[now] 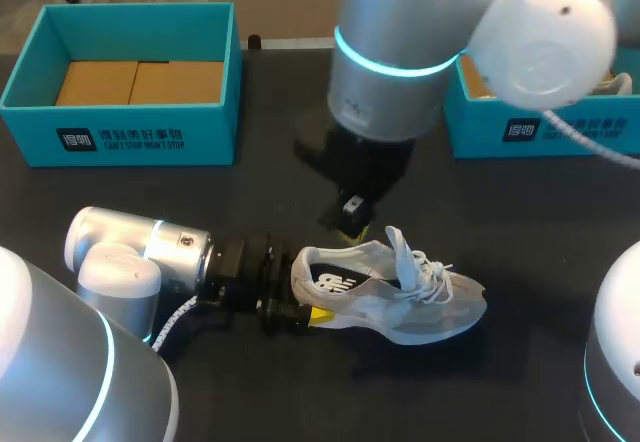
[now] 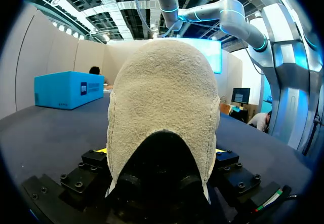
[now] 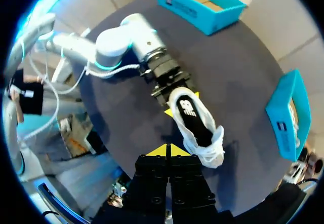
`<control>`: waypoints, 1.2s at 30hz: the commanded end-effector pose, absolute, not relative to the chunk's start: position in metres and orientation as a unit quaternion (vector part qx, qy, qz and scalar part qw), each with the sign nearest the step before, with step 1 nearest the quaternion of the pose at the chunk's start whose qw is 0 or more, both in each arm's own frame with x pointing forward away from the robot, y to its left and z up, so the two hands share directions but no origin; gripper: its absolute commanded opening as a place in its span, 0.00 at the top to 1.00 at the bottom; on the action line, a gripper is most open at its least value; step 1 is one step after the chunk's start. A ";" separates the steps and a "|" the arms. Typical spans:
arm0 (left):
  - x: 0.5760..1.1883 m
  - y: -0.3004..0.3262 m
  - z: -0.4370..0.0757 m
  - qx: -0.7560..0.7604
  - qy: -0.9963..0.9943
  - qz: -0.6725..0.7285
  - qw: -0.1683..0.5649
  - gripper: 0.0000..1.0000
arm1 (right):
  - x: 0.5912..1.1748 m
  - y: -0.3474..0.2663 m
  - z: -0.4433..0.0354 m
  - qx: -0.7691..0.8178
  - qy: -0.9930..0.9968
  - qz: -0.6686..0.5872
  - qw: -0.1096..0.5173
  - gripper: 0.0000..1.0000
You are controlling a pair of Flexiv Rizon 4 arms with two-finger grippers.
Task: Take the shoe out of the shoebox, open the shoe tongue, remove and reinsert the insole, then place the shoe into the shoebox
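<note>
Pale grey mesh sneaker was found upright on the black table, its heel clamped between the left gripper's yellow-tipped fingers. The right gripper was held above the sneaker, apart from it, fingers pressed together, empty.

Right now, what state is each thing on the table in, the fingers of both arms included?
shoe: out of the box, upright on its sole.
tongue: standing up.
insole: lying inside the shoe.
left gripper: fingers shut on the shoe's heel.
right gripper: fingers shut, empty, above the shoe.
left shoebox: open, no shoe inside.
right shoebox: open, inside partly hidden.
</note>
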State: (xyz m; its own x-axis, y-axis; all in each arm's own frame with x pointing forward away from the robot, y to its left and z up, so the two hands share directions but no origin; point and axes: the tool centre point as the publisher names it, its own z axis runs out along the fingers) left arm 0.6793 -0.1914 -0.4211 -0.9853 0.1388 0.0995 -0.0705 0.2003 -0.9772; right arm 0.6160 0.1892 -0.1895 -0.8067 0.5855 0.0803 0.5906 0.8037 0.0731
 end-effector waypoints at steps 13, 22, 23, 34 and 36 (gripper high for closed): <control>0.680 -0.192 -0.425 -0.022 -0.770 0.632 0.083 1.00 | 0.619 0.210 -0.226 -0.198 -0.980 -0.003 0.016 1.00; 0.680 -0.192 -0.425 -0.022 -0.770 0.632 0.083 1.00 | 0.624 0.211 -0.263 -0.133 -0.990 -0.028 -0.045 1.00; 0.680 -0.192 -0.425 -0.022 -0.770 0.632 0.083 1.00 | 0.624 0.211 -0.263 -0.133 -0.990 -0.028 -0.045 1.00; 0.680 -0.192 -0.425 -0.022 -0.770 0.632 0.083 1.00 | 0.636 0.211 -0.273 -0.125 -0.991 -0.017 -0.051 1.00; 0.680 -0.192 -0.425 -0.022 -0.770 0.632 0.083 1.00 | 0.643 0.207 -0.279 -0.110 -0.992 -0.029 -0.052 1.00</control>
